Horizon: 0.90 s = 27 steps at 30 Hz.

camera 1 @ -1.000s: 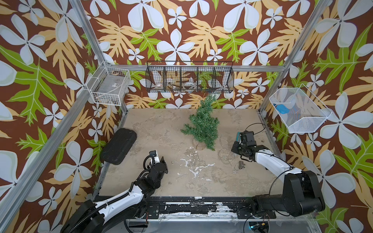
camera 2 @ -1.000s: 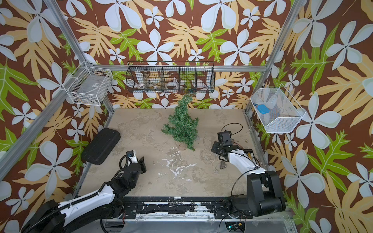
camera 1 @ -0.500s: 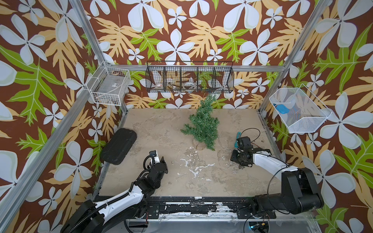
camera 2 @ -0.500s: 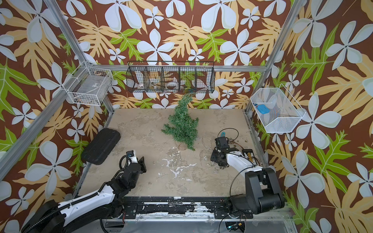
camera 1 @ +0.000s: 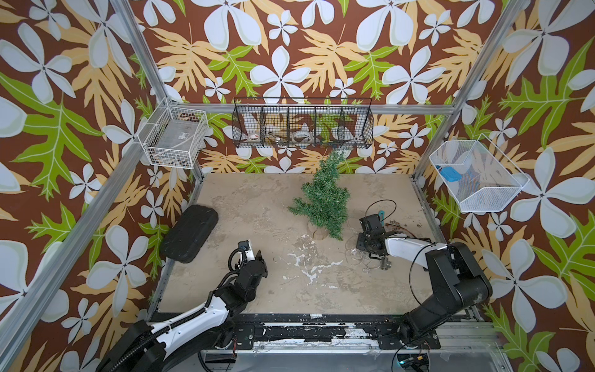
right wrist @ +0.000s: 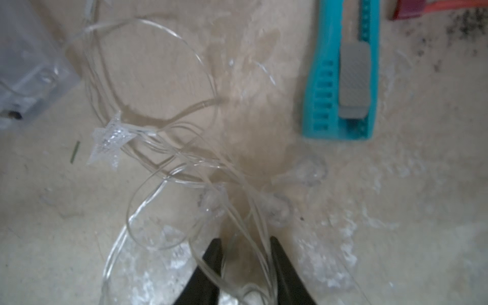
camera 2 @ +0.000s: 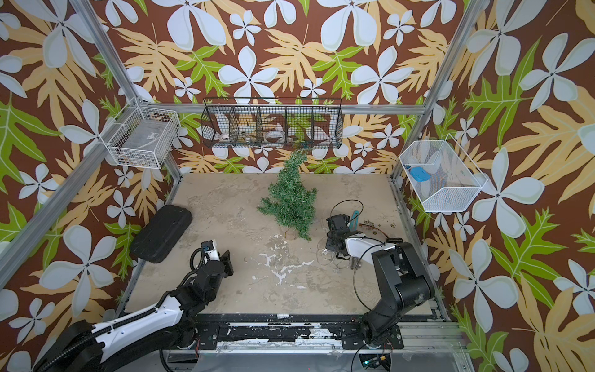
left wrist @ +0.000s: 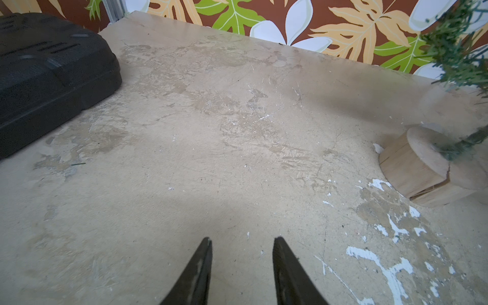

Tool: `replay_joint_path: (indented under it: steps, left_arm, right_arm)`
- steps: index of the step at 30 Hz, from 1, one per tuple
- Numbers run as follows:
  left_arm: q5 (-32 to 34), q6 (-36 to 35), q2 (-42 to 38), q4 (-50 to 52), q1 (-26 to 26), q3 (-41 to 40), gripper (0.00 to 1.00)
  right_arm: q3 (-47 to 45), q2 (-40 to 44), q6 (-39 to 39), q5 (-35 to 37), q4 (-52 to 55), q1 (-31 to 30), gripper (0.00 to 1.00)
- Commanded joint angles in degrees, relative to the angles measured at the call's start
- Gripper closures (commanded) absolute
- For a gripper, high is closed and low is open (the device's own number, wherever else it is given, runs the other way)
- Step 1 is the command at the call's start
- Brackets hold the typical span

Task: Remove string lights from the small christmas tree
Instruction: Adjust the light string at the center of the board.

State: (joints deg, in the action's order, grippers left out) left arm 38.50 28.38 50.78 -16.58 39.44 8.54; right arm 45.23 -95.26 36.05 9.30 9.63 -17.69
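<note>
So the string lights point(right wrist: 169, 158) lie tangled on the table point(right wrist: 422, 211) by the teal box cutter point(right wrist: 340, 79), seemingly clear of the small christmas tree point(camera 1: 323, 199). Right gripper point(right wrist: 244, 245) sits parted around some strands, probably dropping them; left gripper point(left wrist: 241, 243) parted, empty, parked aside.

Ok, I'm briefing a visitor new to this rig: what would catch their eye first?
The small dark green bristly tree on its round wooden base sits mid-table, no wire seen on it. To its right, the tangle of thin clear string lights lies on the tabletop, strands running between the right gripper's parted jaws, beside a teal plastic box cutter.
</note>
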Motion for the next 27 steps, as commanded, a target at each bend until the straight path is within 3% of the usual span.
replay_joint_path:
  steps: [1,3,6,19,27]
  left_arm:
    - [0.74,0.01,-0.02,-0.87,-0.07,-0.03,0.60]
    - [0.72,-0.05,0.10,-0.91,-0.07,-0.01,0.59]
    - [0.80,0.18,0.10,-0.75,-0.07,0.05,0.60]
    - [0.57,0.18,0.37,-0.91,-0.10,0.03,0.60]
    - [0.30,-0.13,0.54,-1.11,-0.09,0.06,0.60]
  right_arm:
    - [0.04,-2.54,1.22,-8.07,7.66,-0.15,0.82]
    - [1.17,-2.72,1.14,-8.10,6.61,-0.03,0.93]
    - [3.60,-3.00,0.78,-8.72,5.70,-0.04,1.00]
    - [13.24,6.08,-2.43,-8.86,5.83,1.59,1.00]
    - [23.68,8.53,-2.66,-8.44,7.17,2.39,1.00]
